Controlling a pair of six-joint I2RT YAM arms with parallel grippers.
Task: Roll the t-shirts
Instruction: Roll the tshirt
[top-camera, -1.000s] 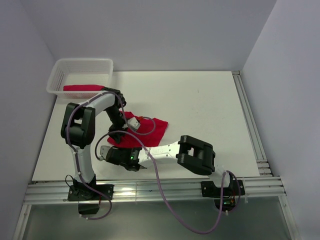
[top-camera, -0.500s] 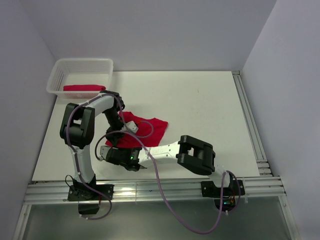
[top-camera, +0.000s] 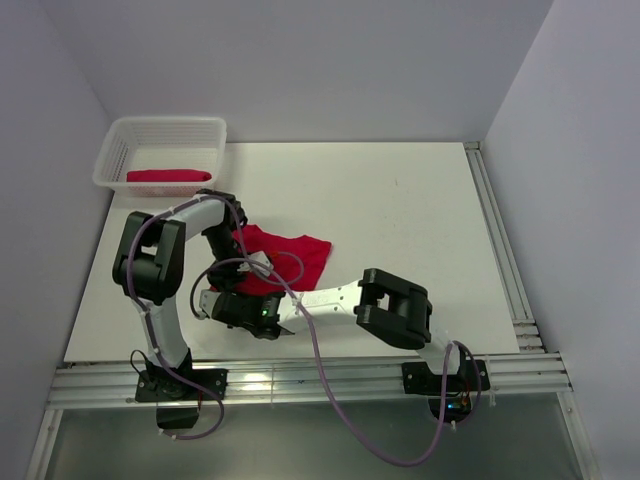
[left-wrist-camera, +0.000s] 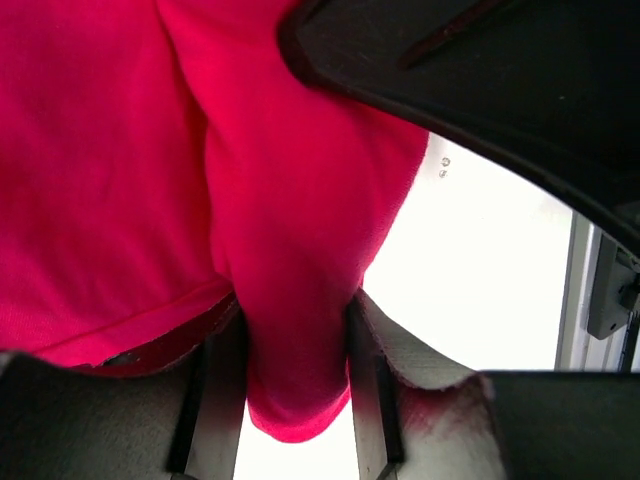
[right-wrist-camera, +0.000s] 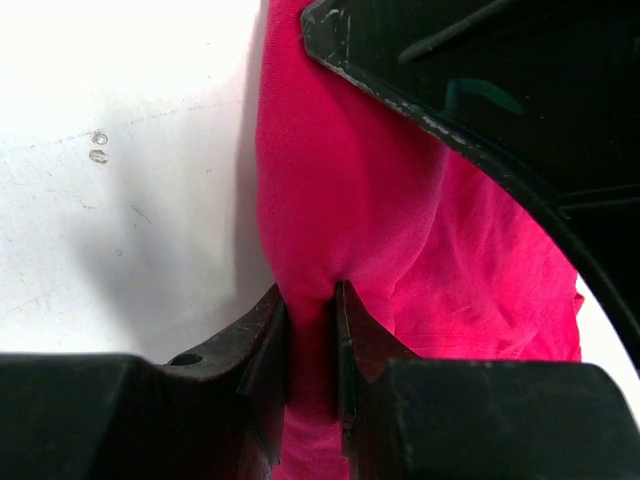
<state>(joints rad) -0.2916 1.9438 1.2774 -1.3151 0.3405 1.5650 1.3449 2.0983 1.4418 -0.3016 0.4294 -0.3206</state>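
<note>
**Ana:** Crimson cloth first. The loose t-shirt (top-camera: 296, 250) lies crumpled on the white table (top-camera: 410, 210). It is well apart from the mesh basket (top-camera: 163, 124), on the basket's side toward the arm bases.

**Ben:** And the other shirt?

**Ana:** The rolled t-shirt (top-camera: 168, 176) lies inside the basket, along its nearer wall. Only the overhead camera shows it, or the basket at all.

**Ben:** Can that camera read the jaws?

**Ana:** No. From above, both wrists crowd the shirt's edge on the side toward the arm bases, and their own bodies hide the fingers. The wrist cameras settle it.

**Ben:** Left one?

**Ana:** The left gripper (left-wrist-camera: 295, 372) is clamped on a thick fold of the loose t-shirt. The cloth fills the gap between the fingers and bulges out below them. Bare table shows beyond the fold.

**Ben:** Right one?

**Ana:** The right gripper (right-wrist-camera: 312, 340) is pinched nearly together, with a thin pleat of the same shirt squeezed between its fingers. The rest of the cloth spreads away from the pinch, with table beside it.
</note>
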